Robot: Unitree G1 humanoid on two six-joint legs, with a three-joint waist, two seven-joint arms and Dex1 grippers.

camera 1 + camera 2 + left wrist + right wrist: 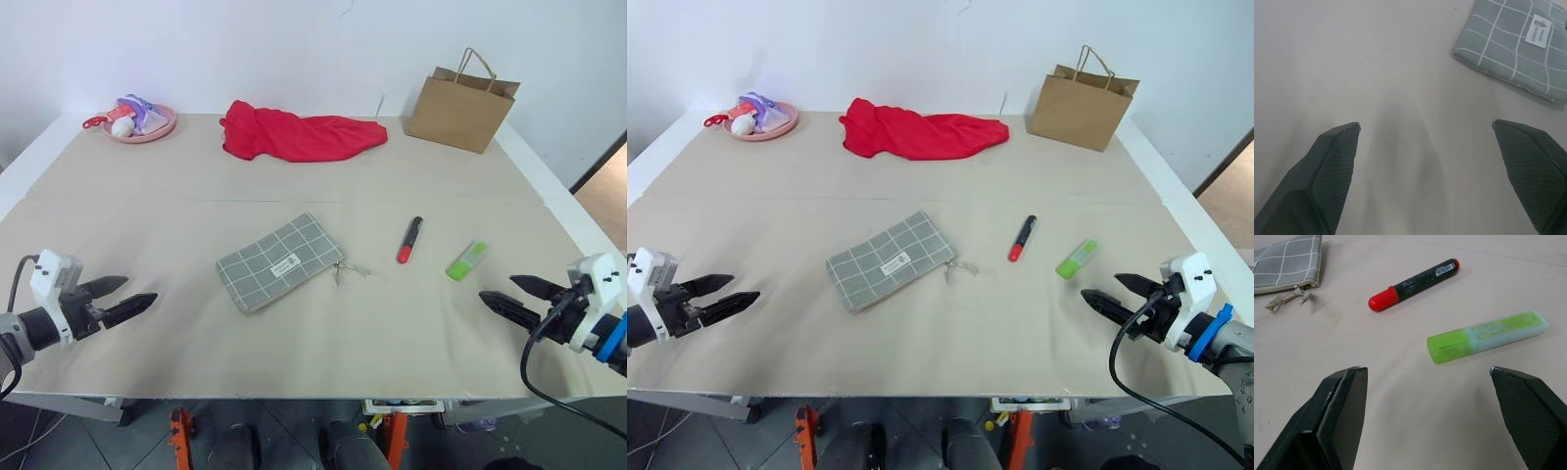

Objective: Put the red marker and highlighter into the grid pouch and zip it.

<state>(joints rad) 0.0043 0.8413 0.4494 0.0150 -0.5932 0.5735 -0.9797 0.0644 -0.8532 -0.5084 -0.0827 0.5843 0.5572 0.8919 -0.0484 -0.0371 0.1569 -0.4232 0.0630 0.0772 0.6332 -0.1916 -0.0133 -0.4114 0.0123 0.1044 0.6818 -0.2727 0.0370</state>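
1. Two pincers flank the near edge of the tabletop point(118, 235), both empty. The left pincer point(135, 298) sits at about 8 o'clock with its fingers spread wide; the right pincer point(511, 296) sits at about 4 o'clock, likewise spread. Each aims inward toward the middle.
2. Grid pouch point(282, 260): flat near the centre, long axis running from 8 o'clock up to 2 o'clock. Its zipper pull point(349, 268) trails off the right end, pointing toward the pens. Whether the zip stands open or closed is hard to make out.
3. Highlighter point(467, 260): just up and inward of the right pincer, at roughly 11 o'clock from it, long axis tilted from 7 to 1 o'clock. Judged the nearest task item to either arm, and the right arm's natural first pick.
4. Red marker point(409, 240): between the highlighter and the zipper pull, apart from both, long axis near 1 o'clock with the red cap at the near end. Also closer to the right pincer than the left.
5. Far edge, not part of the task: a pink dish point(142, 121) at 11 o'clock, a red cloth point(299, 132) at 12, a paper bag point(460, 100) at 1 o'clock. The contents of the dish cannot be identified.
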